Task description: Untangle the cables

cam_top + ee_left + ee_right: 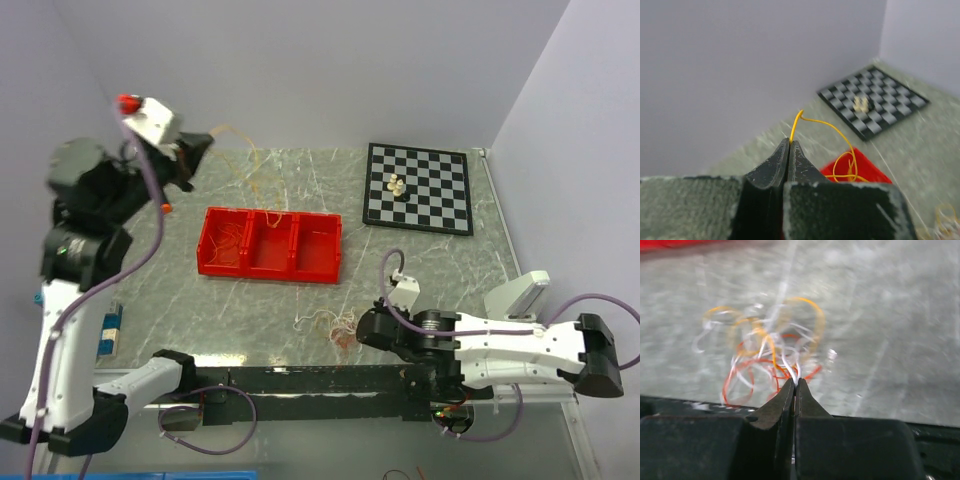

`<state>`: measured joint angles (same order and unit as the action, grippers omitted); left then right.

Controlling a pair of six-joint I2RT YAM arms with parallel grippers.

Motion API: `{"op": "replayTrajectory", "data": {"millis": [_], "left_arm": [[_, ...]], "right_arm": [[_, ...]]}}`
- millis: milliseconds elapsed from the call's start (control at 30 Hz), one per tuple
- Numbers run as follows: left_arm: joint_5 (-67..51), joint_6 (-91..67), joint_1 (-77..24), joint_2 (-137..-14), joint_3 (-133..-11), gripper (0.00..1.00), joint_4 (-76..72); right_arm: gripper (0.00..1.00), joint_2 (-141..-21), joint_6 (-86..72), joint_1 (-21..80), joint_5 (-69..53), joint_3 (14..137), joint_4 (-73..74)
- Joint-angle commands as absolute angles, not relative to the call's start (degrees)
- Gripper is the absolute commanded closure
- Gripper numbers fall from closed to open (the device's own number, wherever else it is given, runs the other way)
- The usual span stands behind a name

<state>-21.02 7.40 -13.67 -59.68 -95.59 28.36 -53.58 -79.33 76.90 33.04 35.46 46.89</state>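
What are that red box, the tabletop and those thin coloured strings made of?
The red box looks like moulded plastic: even colour, slight sheen, thin dividers. The tabletop looks like grey-green marble with white veins, possibly a printed laminate. The cables seem plastic-coated wire, holding springy loops; I can't be sure.

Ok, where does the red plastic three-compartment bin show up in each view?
Top external: red plastic three-compartment bin mid-table, left of centre.
Left wrist: its corner, lower right of centre.
Right wrist: blurred red strip, top-left edge, probably it.
Shared landmark: grey-green marbled tabletop.
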Motion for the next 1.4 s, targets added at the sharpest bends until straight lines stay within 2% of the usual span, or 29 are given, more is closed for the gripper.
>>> {"op": "replayTrajectory", "data": {"millis": [0,233,633,900,1167,1367], "left_arm": [[-29.78,4.92,-13.45,-59.50,-88.70,0.99,26.28],[-35.24,6.41,-13.80,-62.48,-77.88,0.99,22.86],[-28.66,14.15,-18.19,-66.97,-66.89,0.99,19.08],[-27.24,10.91,-17.23,-67.94,-69.42,0.99,15.91],[-31.11,5.71,-14.68,-70.75,-84.10,0.99,17.40],[-30.33,8.52,-14.59,-70.23,-79.20,0.99,17.23]], "right_arm": [[1.00,-48.96,-71.29,77.26,36.91,37.00,41.93],[1.00,-48.87,-68.64,77.26,36.39,36.39,38.06],[1.00,-48.25,-68.20,76.55,34.72,34.45,36.12],[1.00,-48.43,-68.56,76.03,33.93,33.22,35.33],[1.00,-49.48,-68.20,75.76,33.49,33.13,34.72],[1.00,-49.13,-68.47,75.67,33.40,32.43,34.45]]}}
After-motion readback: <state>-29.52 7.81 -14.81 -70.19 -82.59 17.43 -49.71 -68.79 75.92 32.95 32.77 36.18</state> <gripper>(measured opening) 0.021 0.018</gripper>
